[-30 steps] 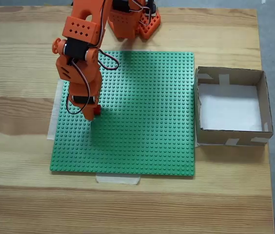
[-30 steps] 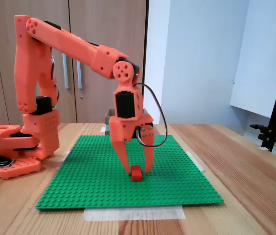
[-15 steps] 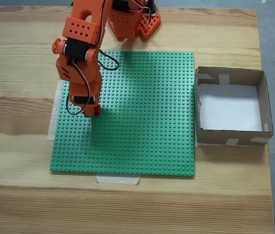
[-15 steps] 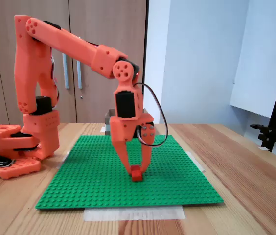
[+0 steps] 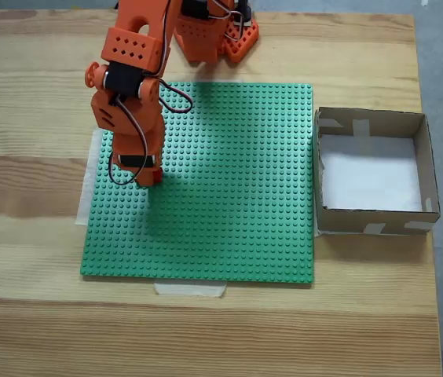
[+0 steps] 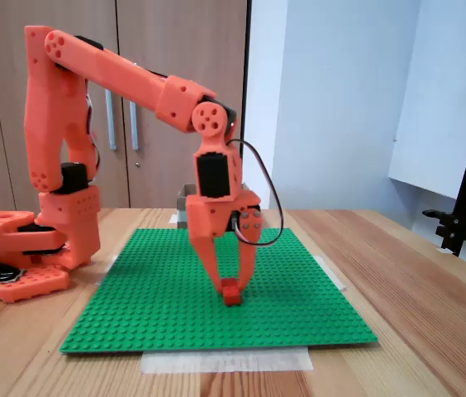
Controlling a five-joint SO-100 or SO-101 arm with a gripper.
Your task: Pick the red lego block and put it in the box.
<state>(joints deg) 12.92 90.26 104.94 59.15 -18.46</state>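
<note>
Fixed side view: the red lego block (image 6: pixel 231 291) is pinched between the narrowed jaws of the gripper (image 6: pixel 231 285), low over the green baseplate (image 6: pixel 175 306), well apart from the box (image 5: pixel 375 173). If lifted fast, the block may be dropped from the shallow tip grip.

You are looking at an orange gripper (image 6: pixel 231 284) pinching a red lego block (image 6: pixel 231 292) over a studded green baseplate (image 5: pixel 229 196); the brown box (image 5: pixel 422 169) is showing a white floor, on a pale striped wooden table (image 5: pixel 33 236).
</note>
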